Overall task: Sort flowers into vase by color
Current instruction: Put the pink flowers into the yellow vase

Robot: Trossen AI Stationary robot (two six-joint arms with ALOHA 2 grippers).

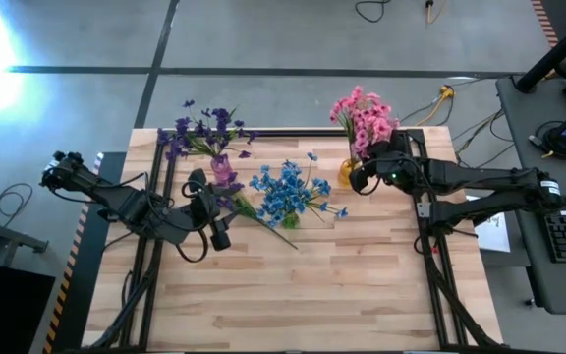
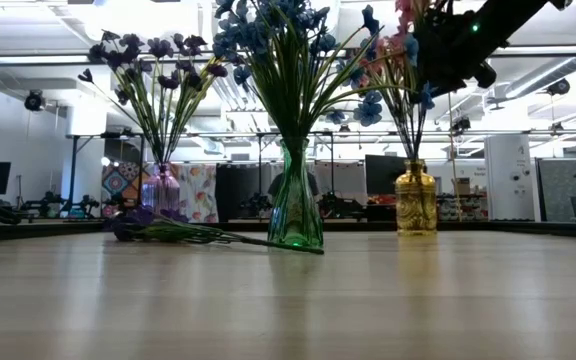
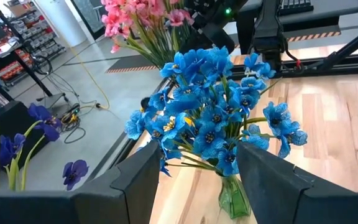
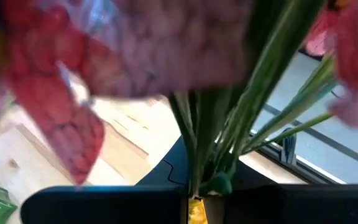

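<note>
Purple vase (image 2: 161,192) of purple sprigs, green vase (image 2: 295,200) of blue, right gripper (image 1: 362,178) pinching, seemingly, pink stems (image 4: 213,130) over yellow vase (image 2: 415,200), left gripper (image 1: 216,211) parted.

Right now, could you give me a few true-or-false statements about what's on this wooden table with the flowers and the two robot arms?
1. Blue flowers stand in a green glass vase. True.
2. The pink flowers are in a purple glass vase. False: they are in the amber glass vase.
3. One purple-blossomed sprig lies flat on the wooden table. True.
4. The left gripper is clamped on a blue stem. False: it is open, empty, facing the blue flowers.
5. The right gripper is shut at the pink flowers' green stems. True.
</note>
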